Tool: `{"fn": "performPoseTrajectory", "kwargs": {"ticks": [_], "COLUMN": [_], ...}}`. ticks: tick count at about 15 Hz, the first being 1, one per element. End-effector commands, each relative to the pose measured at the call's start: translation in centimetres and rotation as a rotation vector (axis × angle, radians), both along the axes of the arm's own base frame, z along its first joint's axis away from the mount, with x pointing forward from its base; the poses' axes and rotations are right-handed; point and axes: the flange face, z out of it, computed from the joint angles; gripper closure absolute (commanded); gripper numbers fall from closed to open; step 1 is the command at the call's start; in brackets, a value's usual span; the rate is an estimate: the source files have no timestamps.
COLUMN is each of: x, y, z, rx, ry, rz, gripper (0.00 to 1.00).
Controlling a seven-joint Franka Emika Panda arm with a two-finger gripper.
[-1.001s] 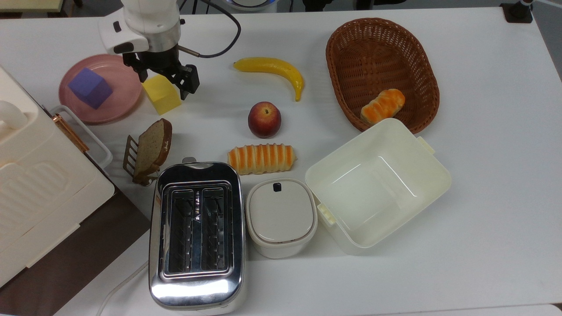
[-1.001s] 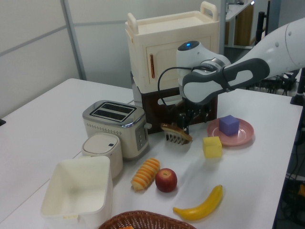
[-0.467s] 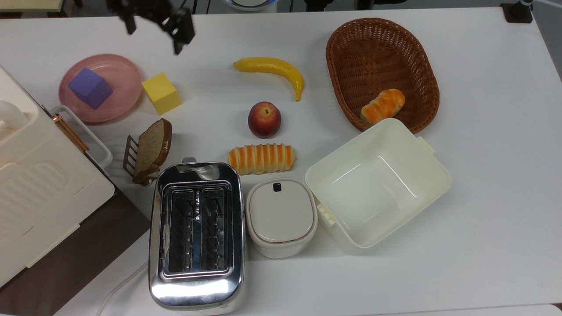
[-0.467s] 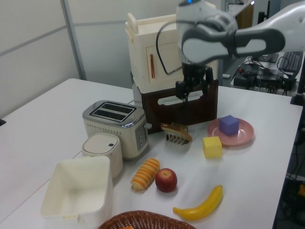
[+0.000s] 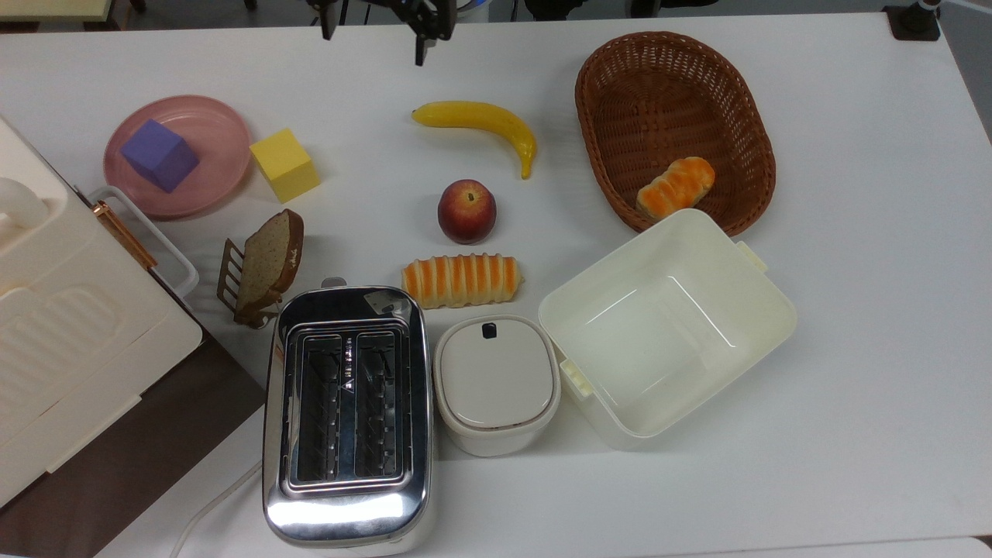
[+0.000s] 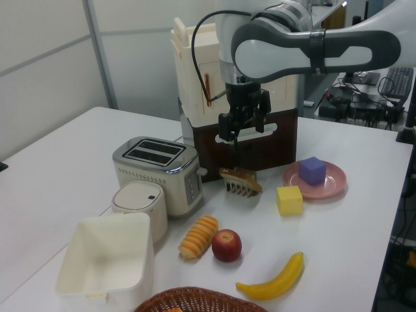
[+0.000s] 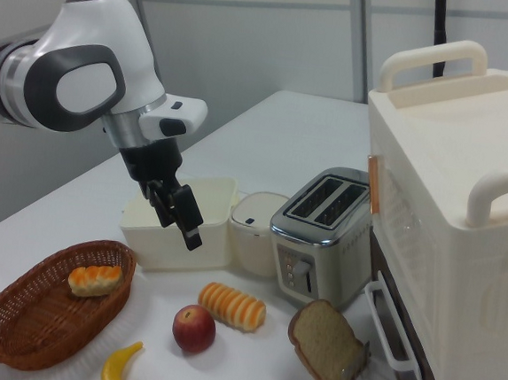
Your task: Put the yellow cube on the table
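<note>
Yellow cube (image 5: pixel 284 164) sitting on the table (image 5: pixel 852 434), job looking pretty much done.

Going left to right in the top view: the pink plate (image 5: pixel 203 186) is holding the purple cube (image 5: pixel 160 154), the yellow cube is resting flat just beside the plate's rim on bare tabletop, then the banana (image 5: pixel 480 122) and the basket (image 5: pixel 674 124). The gripper (image 5: pixel 380 27) is hanging high at the top edge, well apart from the cube, fingers spread wide and holding nothing. I'd guess all that's left is parking the arm. The left view is showing how far up the gripper (image 6: pixel 242 123) is sitting above the table; the right view is showing the gripper (image 7: pixel 174 210) from the side but barely catching a yellow sliver at its bottom edge.
</note>
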Motion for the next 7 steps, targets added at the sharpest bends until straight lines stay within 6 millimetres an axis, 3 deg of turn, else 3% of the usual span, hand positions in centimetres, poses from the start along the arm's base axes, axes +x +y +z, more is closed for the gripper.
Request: {"fn": "performPoseTrajectory", "kwargs": {"ticks": [1, 7], "x": [-0.5, -0.5], "y": [0.3, -2.7], "z": [0.7, 0.8], "rx": [0.041, 0.047], "ry": [0.015, 0.015], "rz": [0.029, 0.043], "gripper": [0.0, 0.0]}}
